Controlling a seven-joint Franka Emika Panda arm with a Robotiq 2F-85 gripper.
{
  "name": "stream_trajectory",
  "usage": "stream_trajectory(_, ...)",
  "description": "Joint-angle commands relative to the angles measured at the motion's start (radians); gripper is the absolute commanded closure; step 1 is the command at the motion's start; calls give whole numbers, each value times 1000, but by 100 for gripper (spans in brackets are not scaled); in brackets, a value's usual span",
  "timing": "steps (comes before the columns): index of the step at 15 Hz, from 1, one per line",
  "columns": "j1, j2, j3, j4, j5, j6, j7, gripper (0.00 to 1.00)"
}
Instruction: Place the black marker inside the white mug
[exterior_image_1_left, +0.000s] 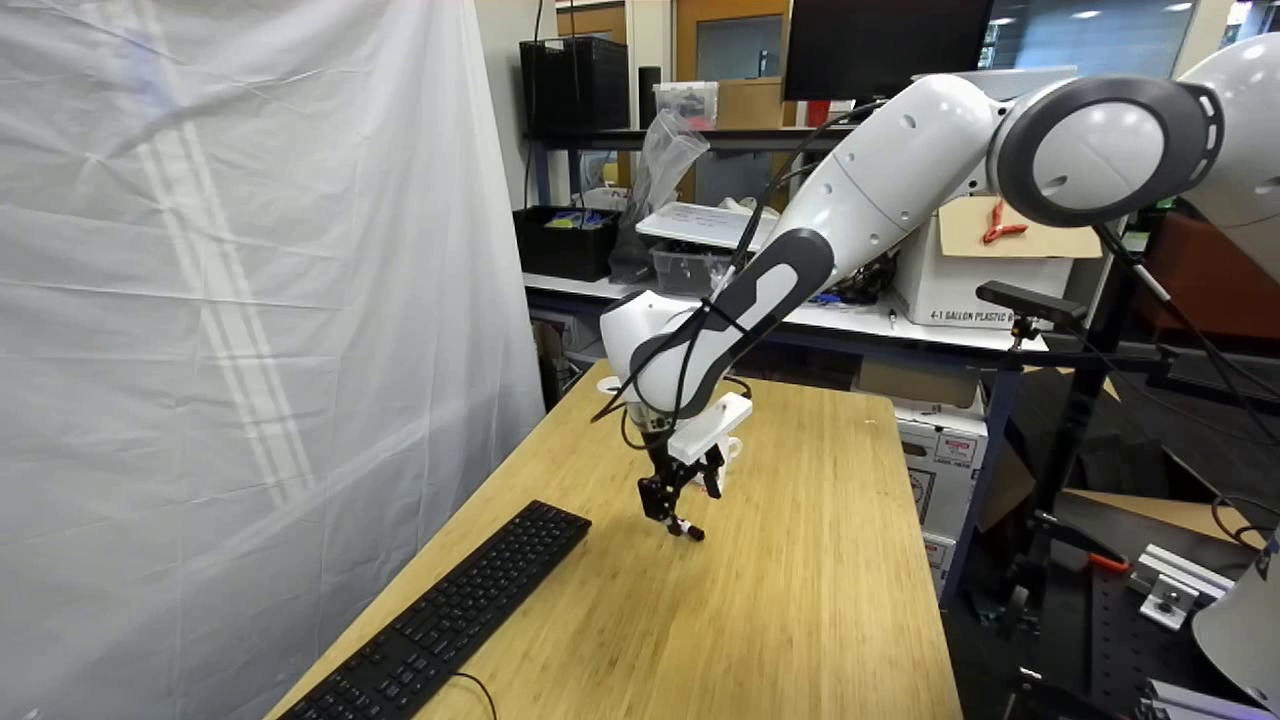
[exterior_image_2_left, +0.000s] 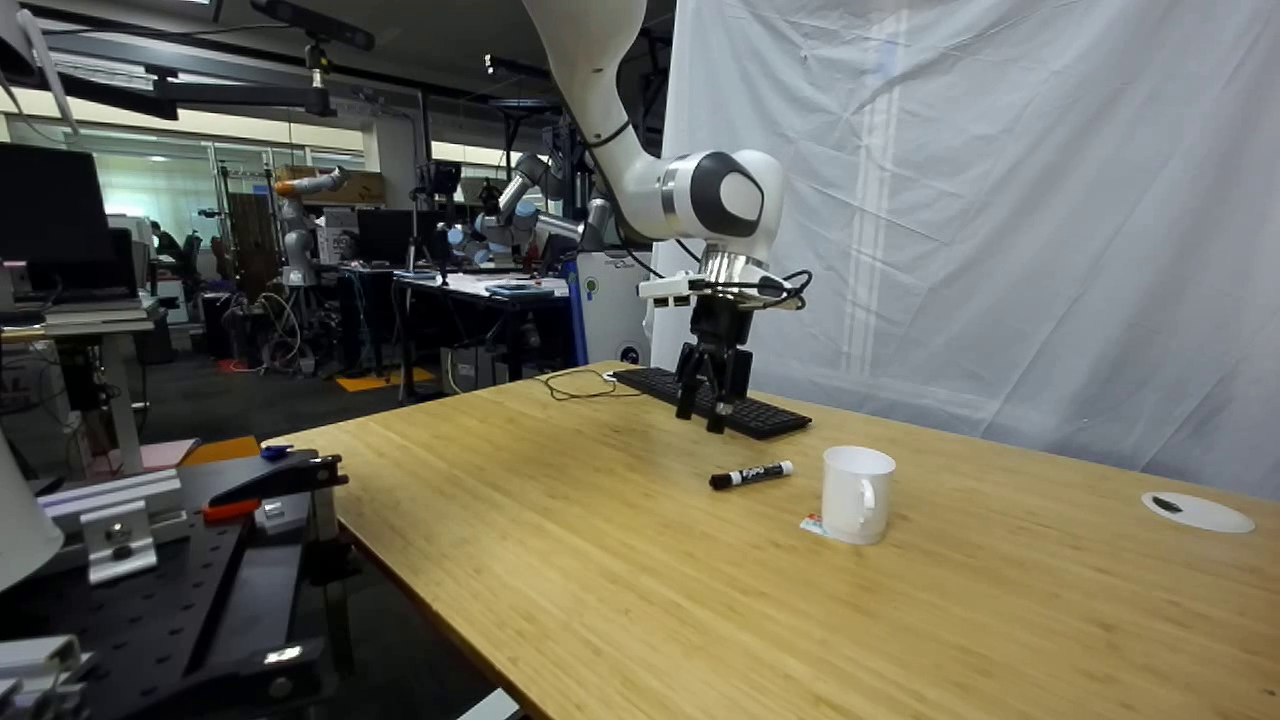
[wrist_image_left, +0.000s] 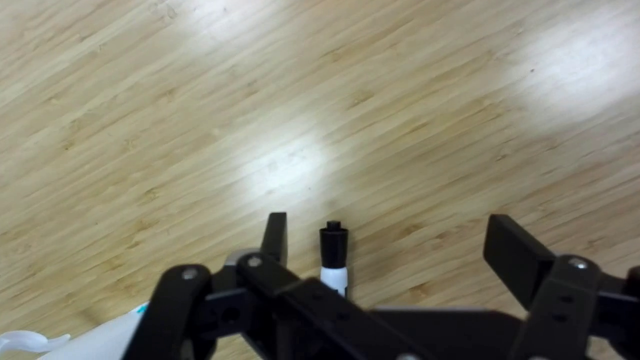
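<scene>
The black marker lies flat on the table in both exterior views (exterior_image_1_left: 689, 529) (exterior_image_2_left: 752, 475); it has a black cap and whitish parts. The white mug (exterior_image_2_left: 850, 508) stands upright near it, handle outward. In an exterior view the mug (exterior_image_1_left: 733, 448) is mostly hidden behind the gripper. My gripper (exterior_image_1_left: 688, 492) is open and empty, also in an exterior view (exterior_image_2_left: 701, 418), above the table near the marker. In the wrist view the marker's cap (wrist_image_left: 333, 248) shows between the open fingers (wrist_image_left: 387, 222), closer to the left one; its rest is hidden. The mug (wrist_image_left: 107, 336) is partly visible lower left.
A long black keyboard (exterior_image_1_left: 440, 625) (exterior_image_2_left: 768, 418) lies along the table's curtain side, with a cable. A flat white round object (exterior_image_2_left: 1200, 512) lies on the table. A small printed paper (exterior_image_2_left: 812, 524) lies at the mug's base. A white curtain (exterior_image_2_left: 960, 250) hangs beside the table.
</scene>
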Motion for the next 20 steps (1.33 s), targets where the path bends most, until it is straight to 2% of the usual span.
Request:
stream_trajectory(1, 20, 17, -23, -5, -24, 46, -18, 0)
stream_trajectory(9, 8, 26, -73, -19, -33, 95, -13, 0)
stream_trajectory(12, 5, 33, -92, 10, -37, 98, -14, 0)
stream_trajectory(20, 8, 100, -74, 96, -12, 105, -1, 0)
